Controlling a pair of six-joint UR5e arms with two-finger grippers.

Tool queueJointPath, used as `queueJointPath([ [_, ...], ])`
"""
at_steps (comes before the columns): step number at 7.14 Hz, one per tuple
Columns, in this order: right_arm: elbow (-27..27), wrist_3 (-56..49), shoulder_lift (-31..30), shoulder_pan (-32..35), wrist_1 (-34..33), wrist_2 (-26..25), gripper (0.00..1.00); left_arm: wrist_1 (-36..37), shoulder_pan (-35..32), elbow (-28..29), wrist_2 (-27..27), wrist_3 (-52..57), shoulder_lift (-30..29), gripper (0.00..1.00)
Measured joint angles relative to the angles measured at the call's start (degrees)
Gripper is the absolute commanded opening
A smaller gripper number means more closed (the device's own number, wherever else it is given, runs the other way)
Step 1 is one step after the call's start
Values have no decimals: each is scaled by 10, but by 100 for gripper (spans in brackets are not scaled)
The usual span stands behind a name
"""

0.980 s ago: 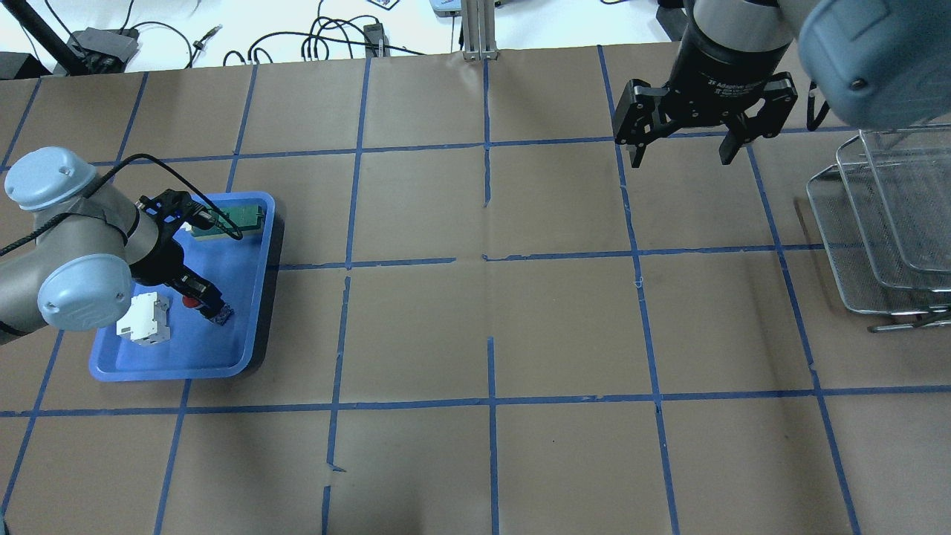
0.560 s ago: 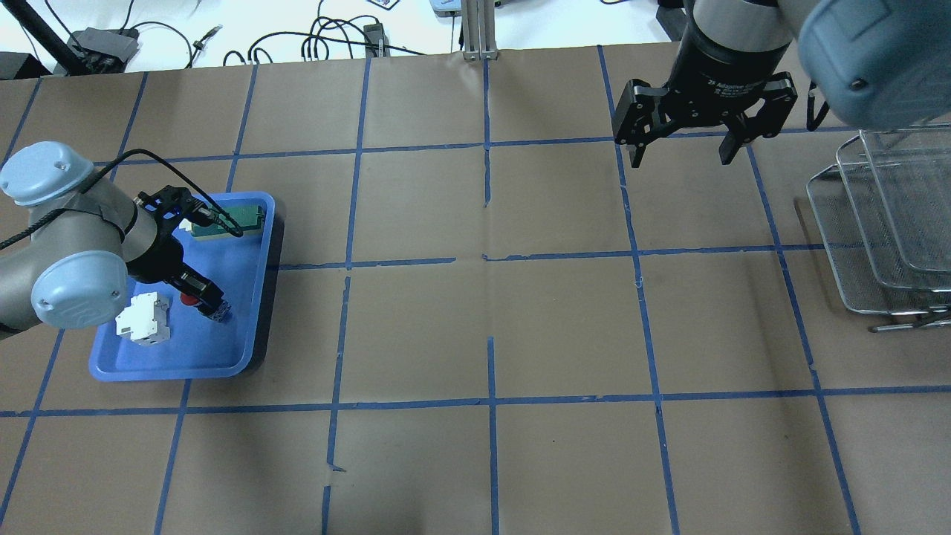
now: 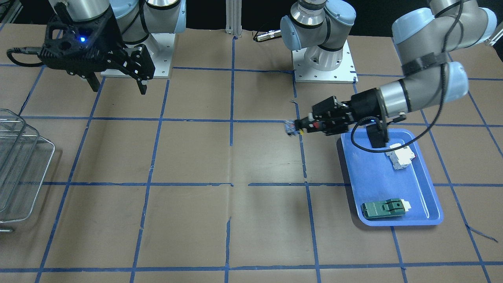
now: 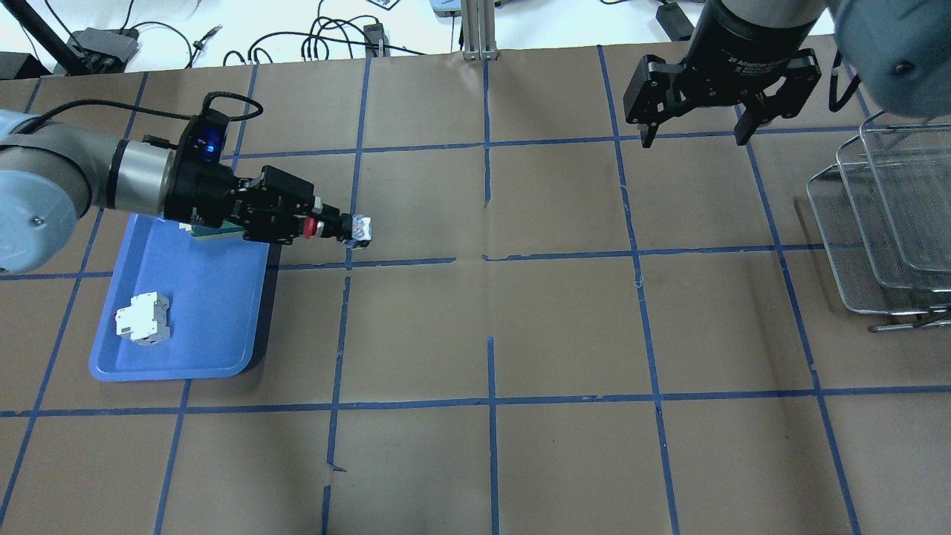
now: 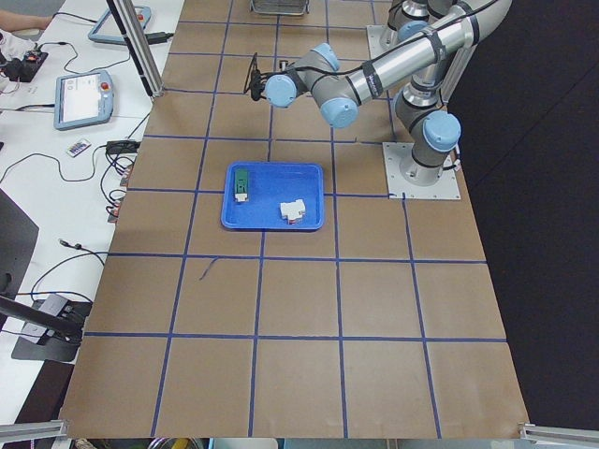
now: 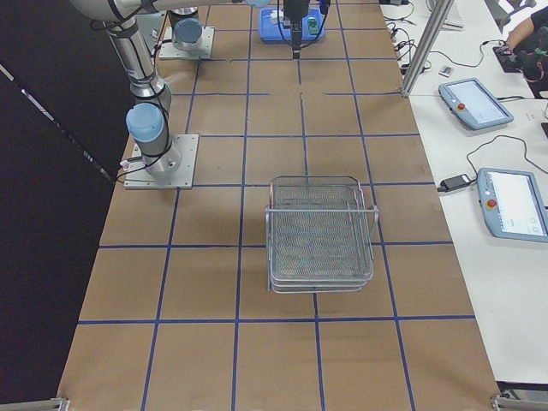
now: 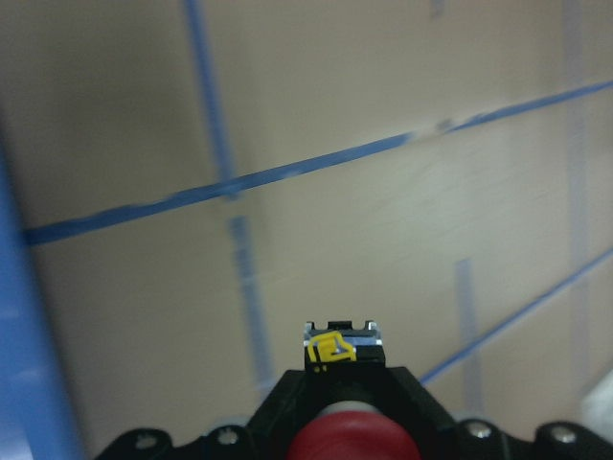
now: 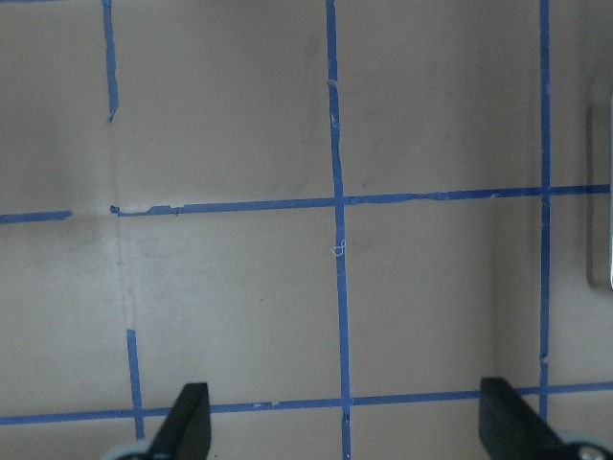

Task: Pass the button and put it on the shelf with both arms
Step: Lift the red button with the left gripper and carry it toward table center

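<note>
On the right gripper [image 4: 692, 140] you are reading white lettering that begins "2F Adaptive"; the rest is coming out too small. Its black fingers are standing wide apart with nothing between them, hanging over the far side of the counter [image 4: 565, 327] near the shelf [image 4: 854, 245]. The left gripper [image 4: 336, 227] is slanting downward and is clamping the button [image 4: 358, 229] at its black body. The round red cap is sitting between the fingers and the blue-and-clear block base is sticking out past the tips. The wrist view is showing a yellow label on that block, but its marking is not legible. The button is hanging over bare counter just beside the blue tray [image 4: 215, 312], well apart from the shelf at the opposite end. You are working over brown paper that is wrinkling slightly and is divided into squares by blue tape. The tray is smooth plastic with rounded corners, and it is carrying a boxy white breaker [image 4: 141, 318] and a flat dark green switch block [image 3: 383, 208]. The shelf is silvery wire mesh in stepped, round-cornered tiers. Beyond the counter, black cables are trailing across a white table [image 4: 245, 30], and an aluminium post [image 4: 479, 30] is rising at the far edge.
</note>
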Motion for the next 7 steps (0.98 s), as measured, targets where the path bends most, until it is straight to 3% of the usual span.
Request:
queueJointPath([
  [1,-2,-2,-8,-7,16,-2,100,-2,-46,-17,-99,-37,0,0],
  [3,6,-43,-32,-20,-28,-4,100,2,-110,-29,-242,-72,0,0],
  [5,34,-64,-68,-25,-37,19,100,11,-135,-32,-292,-93,1,0],
  [7,62,-121,-101,-28,-17,82,100,25,-148,-34,-324,-97,-5,0],
])
